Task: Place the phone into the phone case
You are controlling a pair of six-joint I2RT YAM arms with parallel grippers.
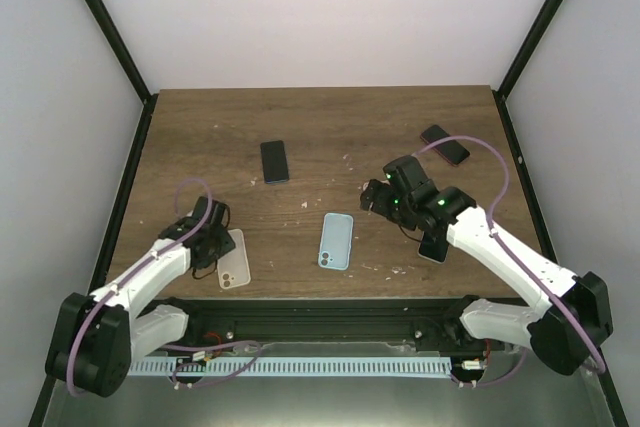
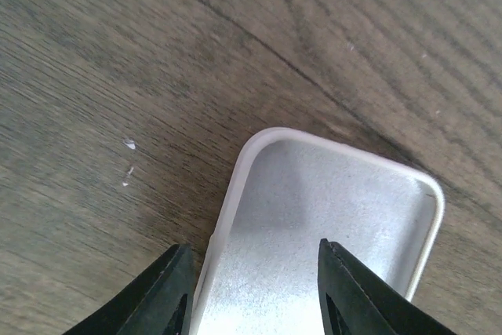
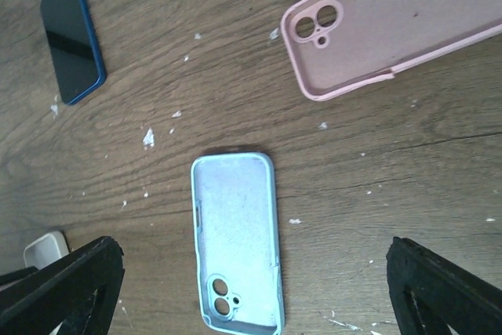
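A dark phone with a blue rim (image 1: 275, 161) lies screen up at the table's middle back; it also shows in the right wrist view (image 3: 72, 41). A light blue case (image 1: 336, 241) lies open side up near the front middle. My right gripper (image 1: 375, 197) hovers wide open and empty above the table, just right of it, with the blue case (image 3: 235, 241) between its fingers (image 3: 70, 288). A white case (image 1: 234, 258) lies at the front left. My left gripper (image 1: 217, 239) is open low over the white case (image 2: 329, 217), its fingers (image 2: 169, 292) straddling one long edge.
A pink case (image 3: 384, 29) lies by the right arm, partly under it in the top view (image 1: 432, 247). A second dark phone (image 1: 445, 144) lies at the back right. White specks dot the wooden table (image 1: 330, 117). Black frame posts stand at the back corners.
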